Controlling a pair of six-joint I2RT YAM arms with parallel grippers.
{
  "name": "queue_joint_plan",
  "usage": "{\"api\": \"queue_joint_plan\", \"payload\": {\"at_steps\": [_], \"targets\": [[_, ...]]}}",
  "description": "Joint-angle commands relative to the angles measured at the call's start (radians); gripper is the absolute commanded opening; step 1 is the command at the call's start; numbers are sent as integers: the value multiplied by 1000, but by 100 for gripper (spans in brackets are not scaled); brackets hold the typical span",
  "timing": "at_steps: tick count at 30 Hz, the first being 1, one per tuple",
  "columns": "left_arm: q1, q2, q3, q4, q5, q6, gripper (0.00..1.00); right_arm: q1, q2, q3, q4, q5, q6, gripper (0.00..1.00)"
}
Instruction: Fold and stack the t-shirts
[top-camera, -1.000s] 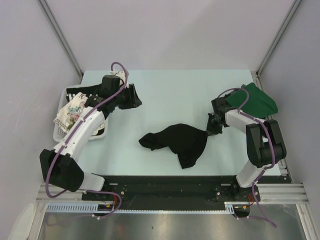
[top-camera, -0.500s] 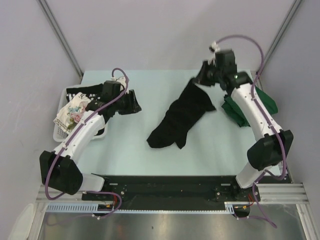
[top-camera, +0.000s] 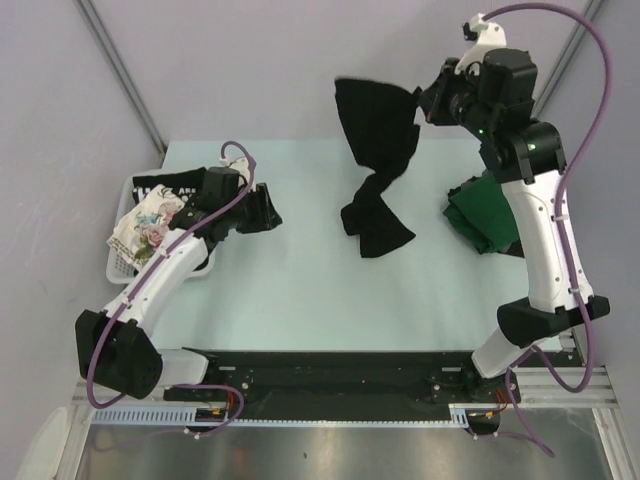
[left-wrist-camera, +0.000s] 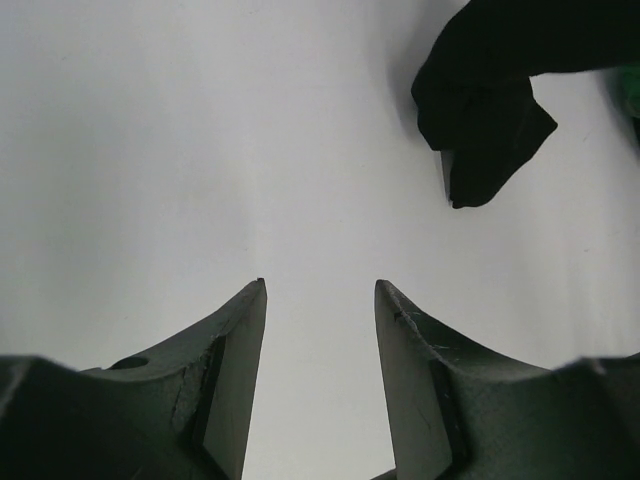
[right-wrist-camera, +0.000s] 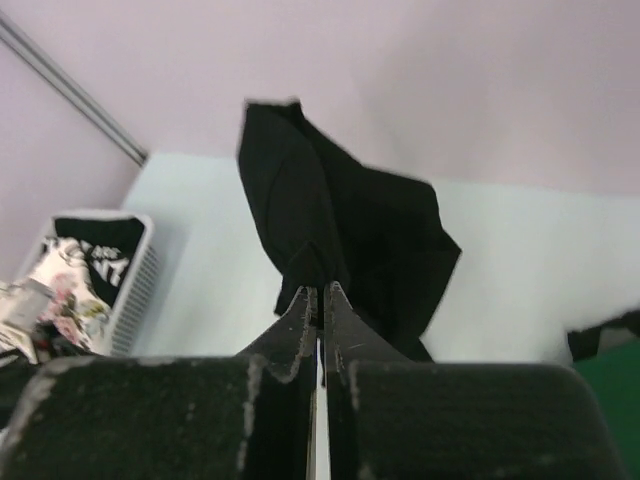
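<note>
White slatted basket (top-camera: 118, 262) at the table's left edge holds the floral shirt (top-camera: 143, 228), draped over its rim, and the lettered black shirt (top-camera: 160, 186). The left arm reaches low over the table (top-camera: 300, 300), just right of the basket. The left gripper (left-wrist-camera: 320, 288) has its fingers apart with nothing between them. The black shirt (top-camera: 375, 135) hangs mid-table from the right gripper (right-wrist-camera: 320, 292), which is clamped on its top edge with the arm extended high. The shirt's lower end meets the table. The green shirt (top-camera: 492, 215) lies bunched at right, beneath that arm.

This looks like a lab robot cell: plain grey walls (top-camera: 300, 60), aluminium posts (top-camera: 120, 75), a pale bench (top-camera: 300, 300) with a black mounting plate (top-camera: 340, 368).
</note>
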Motion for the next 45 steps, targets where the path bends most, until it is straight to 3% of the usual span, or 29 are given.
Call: {"api": "queue_joint_plan", "payload": {"at_steps": [1, 6, 12, 16, 20, 21, 28, 31, 38, 45], "targets": [[-8, -21, -3, 45, 2, -14, 52, 6, 9, -100, 35, -22, 0, 0], [-8, -20, 5, 48, -32, -18, 52, 128, 74, -96, 39, -112, 40, 0], [-6, -66, 0, 38, -154, 25, 52, 435, 144, -71, 4, -131, 21, 0], [-8, -90, -33, 45, -191, 32, 52, 503, 194, 42, -2, -99, -9, 0], [-8, -83, -46, 47, -182, 24, 52, 430, 246, 156, -21, 65, -149, 0], [-8, -77, -49, 47, -178, 21, 52, 344, 249, 167, -16, 91, -162, 0], [-8, -78, -59, 58, -170, 7, 51, -43, 212, 176, 12, 93, -138, 0], [-8, -75, -61, 59, -170, 9, 51, -120, 180, 177, 35, 84, -128, 0], [-9, -40, -75, 96, -81, -24, 50, -114, 161, 167, 47, 3, -87, 0], [-70, 12, -87, 154, -9, -70, 49, -49, 164, 116, 46, 55, -130, 0]]}}
